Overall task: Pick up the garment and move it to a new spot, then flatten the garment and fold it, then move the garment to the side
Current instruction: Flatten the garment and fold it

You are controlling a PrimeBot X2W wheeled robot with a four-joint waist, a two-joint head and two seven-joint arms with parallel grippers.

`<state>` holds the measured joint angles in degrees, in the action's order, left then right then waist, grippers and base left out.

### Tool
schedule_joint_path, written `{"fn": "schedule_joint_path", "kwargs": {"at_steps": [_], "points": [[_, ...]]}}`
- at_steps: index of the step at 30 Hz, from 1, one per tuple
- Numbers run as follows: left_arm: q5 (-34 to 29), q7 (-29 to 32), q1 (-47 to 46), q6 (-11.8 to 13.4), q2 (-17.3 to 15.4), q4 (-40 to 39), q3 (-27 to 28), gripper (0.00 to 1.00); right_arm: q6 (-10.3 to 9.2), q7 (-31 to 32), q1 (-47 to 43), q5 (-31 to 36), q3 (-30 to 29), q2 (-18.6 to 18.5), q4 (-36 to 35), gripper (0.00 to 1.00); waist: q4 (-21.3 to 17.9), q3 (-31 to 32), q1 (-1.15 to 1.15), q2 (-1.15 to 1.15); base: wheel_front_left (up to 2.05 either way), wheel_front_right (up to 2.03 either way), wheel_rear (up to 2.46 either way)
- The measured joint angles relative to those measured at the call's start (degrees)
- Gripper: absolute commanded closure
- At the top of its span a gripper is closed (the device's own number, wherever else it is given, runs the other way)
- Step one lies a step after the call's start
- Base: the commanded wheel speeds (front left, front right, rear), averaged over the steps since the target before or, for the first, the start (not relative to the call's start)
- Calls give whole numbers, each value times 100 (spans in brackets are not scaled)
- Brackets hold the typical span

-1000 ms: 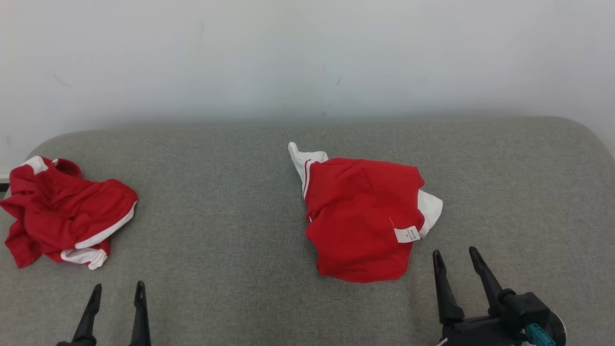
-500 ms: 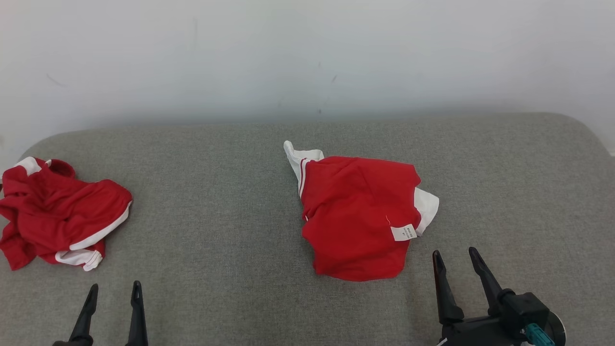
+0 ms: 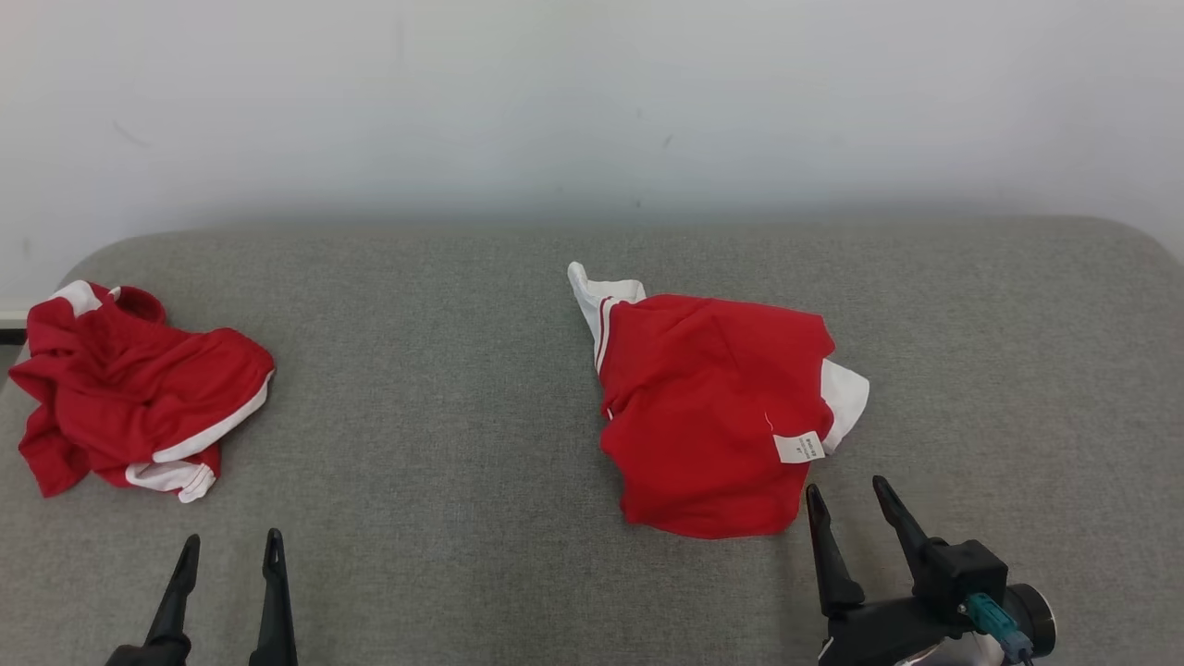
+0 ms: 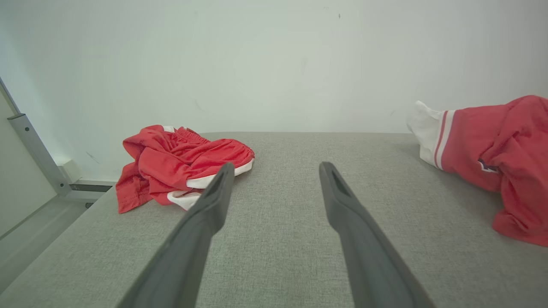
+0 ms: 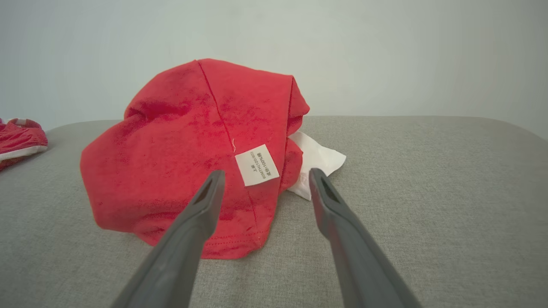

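Observation:
A crumpled red garment [image 3: 712,407] with white trim and a white label lies right of centre on the grey padded surface [image 3: 444,388]. It also lies at the right of the left wrist view [image 4: 505,149] and close ahead in the right wrist view [image 5: 188,145]. My right gripper [image 3: 845,486] is open just short of its near right edge, fingers pointing toward the label [image 5: 257,164], nothing between them. My left gripper [image 3: 231,536] is open and empty at the lower left, above bare fabric [image 4: 276,164].
A second red garment [image 3: 129,388] with white bands lies bunched at the far left edge of the surface [image 4: 180,158]. A white wall [image 3: 592,111] rises right behind the surface. A grey metal post [image 4: 34,154] stands off the left end.
The head view has shifted slightly, moving the whole scene right. The right gripper has come closer to the central garment's near edge. Both grippers remain open; the garments have not moved.

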<state>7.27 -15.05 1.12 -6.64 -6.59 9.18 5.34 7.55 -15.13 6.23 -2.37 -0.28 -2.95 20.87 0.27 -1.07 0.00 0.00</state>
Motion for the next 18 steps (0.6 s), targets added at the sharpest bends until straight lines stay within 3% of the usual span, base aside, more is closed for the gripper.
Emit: {"fn": "schedule_joint_path", "kwargs": {"at_steps": [15, 16, 17, 18], "points": [[14, 0, -293, -48, 27, 98, -77, 0, 0, 0, 1190, 291, -327, -1, 2371, 0, 379, -404, 0, 0, 0, 0, 0], [14, 0, -307, -49, 26, 110, -80, 0, 0, 0, 1226, 276, -324, -2, 2469, 28, 404, -412, 0, 0, 0, 0, 0], [14, 0, -320, -49, 26, 116, -78, 0, 0, 1, 1255, 247, -321, -2, 2533, 75, 426, -416, 0, 1, 0, 0, 0], [15, 0, -329, -49, 25, 116, -77, 0, 0, 1, 1274, 224, -310, -1, 2562, 100, 443, -418, 0, 0, 0, 0, 0]]}}
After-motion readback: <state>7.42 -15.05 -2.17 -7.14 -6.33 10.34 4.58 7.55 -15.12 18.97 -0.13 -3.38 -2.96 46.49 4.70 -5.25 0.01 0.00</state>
